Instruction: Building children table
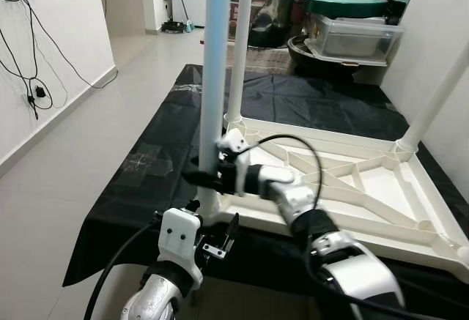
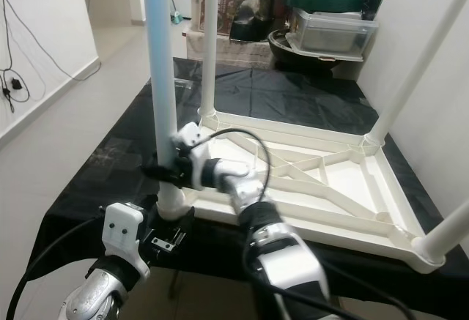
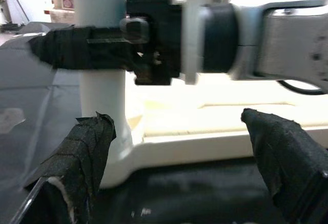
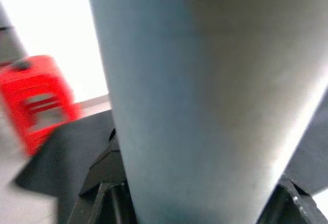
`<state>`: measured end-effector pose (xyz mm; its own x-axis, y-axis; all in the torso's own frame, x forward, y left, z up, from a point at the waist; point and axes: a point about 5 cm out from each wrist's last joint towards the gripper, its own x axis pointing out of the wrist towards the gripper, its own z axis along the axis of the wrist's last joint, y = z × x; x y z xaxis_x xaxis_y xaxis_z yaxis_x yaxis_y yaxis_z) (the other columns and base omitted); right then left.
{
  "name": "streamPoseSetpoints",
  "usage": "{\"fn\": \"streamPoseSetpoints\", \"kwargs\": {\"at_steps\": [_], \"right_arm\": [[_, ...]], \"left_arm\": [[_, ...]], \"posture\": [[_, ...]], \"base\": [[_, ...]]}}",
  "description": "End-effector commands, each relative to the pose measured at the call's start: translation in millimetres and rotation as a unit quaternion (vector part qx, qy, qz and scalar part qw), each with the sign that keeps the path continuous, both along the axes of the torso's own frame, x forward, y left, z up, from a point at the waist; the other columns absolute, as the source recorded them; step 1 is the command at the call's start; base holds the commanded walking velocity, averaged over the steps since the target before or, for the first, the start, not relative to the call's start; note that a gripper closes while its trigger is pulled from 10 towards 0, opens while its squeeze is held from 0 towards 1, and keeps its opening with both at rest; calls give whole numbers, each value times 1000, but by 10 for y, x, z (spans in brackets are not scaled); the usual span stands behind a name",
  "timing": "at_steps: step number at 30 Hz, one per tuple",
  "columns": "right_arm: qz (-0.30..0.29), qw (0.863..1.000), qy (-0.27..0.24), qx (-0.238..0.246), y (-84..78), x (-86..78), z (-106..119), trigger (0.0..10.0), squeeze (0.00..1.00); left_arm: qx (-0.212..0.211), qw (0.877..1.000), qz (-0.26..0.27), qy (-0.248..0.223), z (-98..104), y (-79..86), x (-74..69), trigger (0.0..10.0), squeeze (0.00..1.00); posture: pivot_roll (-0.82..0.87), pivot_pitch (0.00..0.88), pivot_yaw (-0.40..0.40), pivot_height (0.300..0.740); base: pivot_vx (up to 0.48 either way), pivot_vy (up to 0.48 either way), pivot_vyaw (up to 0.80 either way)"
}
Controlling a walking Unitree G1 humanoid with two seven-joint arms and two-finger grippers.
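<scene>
A white children's table (image 1: pixel 370 182) lies upside down on a black cloth (image 1: pixel 150 162). A pale blue leg (image 1: pixel 215 71) stands upright in its near left corner socket (image 1: pixel 210 206). White legs stand at the far left (image 1: pixel 240 49) and far right (image 1: pixel 436 97) corners. My right gripper (image 1: pixel 199 176) is shut on the blue leg low down, its black fingers (image 3: pixel 77 47) wrapped around it. My left gripper (image 1: pixel 218 241) is open just before and below that corner, and the socket base sits beyond its spread fingertips (image 3: pixel 95 131), behind the left one.
Stacked plastic bins and a green lidded pot (image 1: pixel 350 20) stand beyond the table's far end. Cables (image 1: pixel 35 89) hang on the left wall above bare floor. A white wall runs close along the right side. A red stool (image 4: pixel 36 98) stands nearby.
</scene>
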<state>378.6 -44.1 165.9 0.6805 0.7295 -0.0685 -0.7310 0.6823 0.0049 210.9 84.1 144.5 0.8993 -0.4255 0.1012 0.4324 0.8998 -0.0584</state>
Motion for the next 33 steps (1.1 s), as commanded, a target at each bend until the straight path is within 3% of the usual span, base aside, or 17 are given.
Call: {"fn": "streamPoseSetpoints", "kwargs": {"at_steps": [1, 3, 5, 6, 7, 9, 15, 16, 17, 22, 23, 25, 26, 27, 28, 31, 33], "right_arm": [[-93, 996, 7, -11, -196, 64, -62, 0, 0], [-162, 987, 10, -2, -279, 88, -74, 0, 0], [-339, 941, 4, 21, -465, 25, -117, 0, 0], [-339, 941, 4, 21, -465, 25, -117, 0, 0], [-400, 916, 4, 33, -526, -61, -145, 0, 0], [-450, 892, -4, 47, -530, -209, -176, 0, 0], [-432, 899, -1, 70, -371, -261, -205, 0, 0], [-407, 910, -3, 82, -240, -274, -199, 10000, 0], [-360, 928, -6, 92, -103, -288, -194, 10000, 1000], [-300, 949, -20, 97, 25, -299, -167, 10000, 1000], [-250, 961, -10, 116, 55, -275, -151, 10000, 0], [-184, 975, 2, 124, 55, -245, -135, 10000, 0], [-85, 989, 22, 119, 46, -231, -139, 10000, 0], [-85, 989, 22, 119, 46, -231, -139, 10000, 0], [4, 994, 40, 98, 6, -237, -160, 10000, 0], [152, 986, 63, 31, -150, -283, -176, 10000, 0], [190, 980, 59, 18, -165, -290, -141, 10000, 0]], "left_arm": [[5, 1000, -1, 6, -28, -9, -4, 10000, 0], [4, 1000, -3, 6, -33, -14, -3, 10000, 0], [3, 1000, -6, 7, -42, -26, 2, 10000, 0], [3, 1000, -6, 7, -42, -26, 2, 10000, 0], [3, 1000, -6, 7, -43, -30, 3, 10000, 0], [2, 1000, -7, 7, -44, -34, 3, 10000, 0], [2, 1000, -5, 7, -42, -28, 2, 10000, 0], [2, 1000, -5, 7, -41, -25, 3, 10000, 0], [2, 1000, -4, 7, -40, -26, 1, 10000, 0], [2, 1000, -4, 8, -41, -27, 0, 10000, 0], [2, 1000, -4, 8, -41, -24, 2, 10000, 0], [2, 1000, -3, 8, -42, -21, 5, 10000, 0], [2, 1000, -3, 7, -43, -20, 9, 10000, 0], [2, 1000, -3, 7, -43, -20, 9, 10000, 0], [2, 1000, -3, 7, -44, -19, 12, 10000, 0], [1, 1000, -4, 7, -42, -17, 16, 10000, 0], [1, 1000, -4, 6, -38, -19, 15, 10000, 0]], "posture": [[142, 0, -106, 740], [137, 0, -98, 740], [130, 0, -99, 740], [130, 0, -99, 740], [132, 0, -98, 740], [135, 0, -101, 740], [134, 0, -100, 740], [135, 0, -101, 740], [132, 0, -98, 740], [135, 0, -103, 740], [135, 0, -103, 740], [134, 0, -100, 740], [131, 0, -100, 740], [131, 0, -100, 740], [133, 0, -102, 740], [133, 0, -100, 740], [140, 0, -105, 740]], "base": [[0, 0, 0], [0, 0, 0], [0, 0, 0], [0, 0, 0], [0, 0, 0], [0, 0, 0], [0, 0, 0], [0, 0, 0], [0, 0, 0], [0, 0, 0], [0, 0, 0], [0, 0, 0], [0, 0, 0], [0, 0, 0], [0, 0, 0], [0, 0, 0], [0, 0, 0]]}}
